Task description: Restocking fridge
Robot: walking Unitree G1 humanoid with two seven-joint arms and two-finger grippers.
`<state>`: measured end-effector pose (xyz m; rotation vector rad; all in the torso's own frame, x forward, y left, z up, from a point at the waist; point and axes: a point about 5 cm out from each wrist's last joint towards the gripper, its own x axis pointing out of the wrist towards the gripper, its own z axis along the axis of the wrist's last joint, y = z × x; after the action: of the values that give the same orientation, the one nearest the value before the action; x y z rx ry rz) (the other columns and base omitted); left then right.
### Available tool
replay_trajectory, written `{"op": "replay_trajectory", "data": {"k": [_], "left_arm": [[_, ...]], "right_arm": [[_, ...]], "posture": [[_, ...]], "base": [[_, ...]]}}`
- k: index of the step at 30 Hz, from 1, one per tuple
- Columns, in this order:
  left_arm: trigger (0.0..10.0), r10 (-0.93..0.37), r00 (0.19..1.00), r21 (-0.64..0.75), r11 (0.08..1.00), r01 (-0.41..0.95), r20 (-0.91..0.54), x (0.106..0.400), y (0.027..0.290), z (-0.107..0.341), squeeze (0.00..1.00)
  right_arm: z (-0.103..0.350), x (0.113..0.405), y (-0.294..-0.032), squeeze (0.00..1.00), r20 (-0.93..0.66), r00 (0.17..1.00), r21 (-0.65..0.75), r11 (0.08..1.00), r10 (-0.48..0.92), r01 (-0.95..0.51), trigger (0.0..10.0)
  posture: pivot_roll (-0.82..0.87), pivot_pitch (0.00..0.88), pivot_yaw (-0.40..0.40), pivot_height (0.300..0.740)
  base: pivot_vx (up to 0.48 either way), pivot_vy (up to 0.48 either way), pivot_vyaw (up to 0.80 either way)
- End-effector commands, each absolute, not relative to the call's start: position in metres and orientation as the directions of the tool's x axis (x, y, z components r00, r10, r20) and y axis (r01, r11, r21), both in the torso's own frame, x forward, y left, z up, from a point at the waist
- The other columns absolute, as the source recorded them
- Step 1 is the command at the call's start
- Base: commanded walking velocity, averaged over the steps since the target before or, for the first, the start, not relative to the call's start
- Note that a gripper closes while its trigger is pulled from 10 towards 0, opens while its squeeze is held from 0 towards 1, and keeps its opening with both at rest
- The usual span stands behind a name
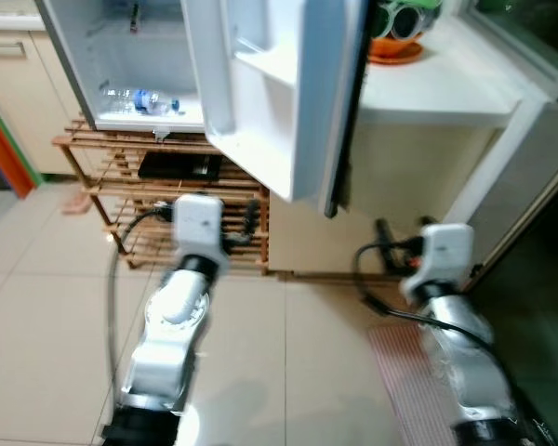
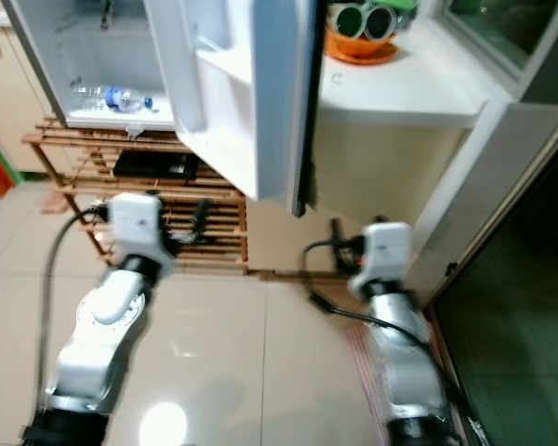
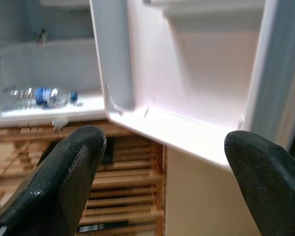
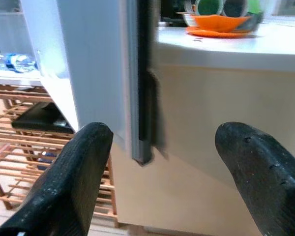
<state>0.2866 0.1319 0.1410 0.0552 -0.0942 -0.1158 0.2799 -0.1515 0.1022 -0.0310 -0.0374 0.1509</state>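
**Fridge open, both arms low, nothing held**

Left end effector (image 3: 160,182) and right end effector (image 4: 162,177) both spread wide, empty, low in frame over beige tile floor (image 1: 37,325). White fridge door (image 1: 279,93) open at top centre. Clear plastic water bottle with blue label (image 1: 144,100) lies inside small white fridge (image 1: 121,56), upper left, above slatted wooden rack (image 1: 121,181). Orange bowl (image 1: 395,46) on white tabletop (image 1: 446,88), upper right.

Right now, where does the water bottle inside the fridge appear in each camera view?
Left eye view: water bottle upper left, lying on the fridge floor.
Right eye view: upper left.
Left wrist view: at the left edge.
Right wrist view: at the left edge.
Shared landmark: the open fridge door.
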Motion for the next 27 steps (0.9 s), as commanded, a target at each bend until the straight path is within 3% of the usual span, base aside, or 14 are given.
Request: {"op": "replay_trajectory", "data": {"k": [1, 11, 19, 27], "left_arm": [[10.0, -0.151, 0.983, 0.061, 0.988, 0.145, 0.106, 0.287, 0.122, 0.145, 0.00], [10.0, -0.125, 0.989, 0.077, 0.990, 0.119, 0.078, 0.287, 0.124, 0.141, 0.00], [10.0, -0.130, 0.988, 0.082, 0.989, 0.123, 0.087, 0.282, 0.125, 0.143, 0.00], [10.0, -0.095, 0.994, 0.110, 0.990, 0.089, 0.054, 0.266, 0.140, 0.140, 0.00]], "right_arm": [[0.105, 0.282, -0.163, 0.28, 0.046, 0.992, -0.058, 0.991, 0.121, -0.118, 10.0], [0.115, 0.308, -0.178, 0.28, 0.072, 0.994, -0.116, 0.991, 0.079, -0.070, 10.0], [0.127, 0.356, -0.192, 0.28, 0.065, 0.998, -0.248, 0.968, -0.024, 0.040, 10.0], [0.149, 0.377, -0.200, 0.28, 0.100, 0.992, -0.336, 0.936, -0.072, 0.102, 10.0]], "posture": [[-0.01, 0.000, 0.005, 0.740], [0.00, 0.000, 0.007, 0.740], [0.05, 0.000, 0.000, 0.740], [0.11, 0.000, -0.004, 0.740]], "base": [[0.465, 0.000, 0.00], [0.091, 0.000, 0.00], [0.000, 0.000, 0.00], [0.000, 0.000, 0.00]]}}
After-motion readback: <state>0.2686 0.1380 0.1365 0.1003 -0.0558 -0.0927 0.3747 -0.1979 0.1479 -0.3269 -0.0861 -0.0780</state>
